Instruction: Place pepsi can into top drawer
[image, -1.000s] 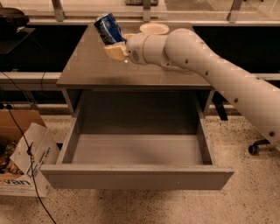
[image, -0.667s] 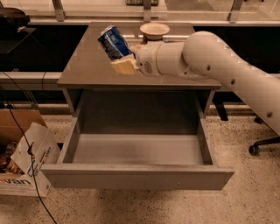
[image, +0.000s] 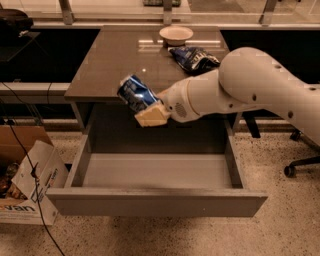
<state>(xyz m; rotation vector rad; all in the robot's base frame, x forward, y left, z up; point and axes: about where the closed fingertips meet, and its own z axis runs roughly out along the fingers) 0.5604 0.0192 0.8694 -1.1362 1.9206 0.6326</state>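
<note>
Layout of the scene. The top drawer (image: 155, 202) stands pulled out toward the viewer from under the tabletop (image: 110, 60). The arm (image: 260, 85) reaches in from the right. Its end effector (image: 144, 105) sits at the tabletop's front edge, above the rear left part of the drawer, and clasps the tilted pepsi can (image: 134, 92). A bowl (image: 176, 35) rests at the back of the tabletop, with a snack bag (image: 194, 57) just in front of it and to its right. A cardboard box (image: 30, 190) stands on the floor left of the drawer. A chair base (image: 300, 165) stands on the floor at far right.
</note>
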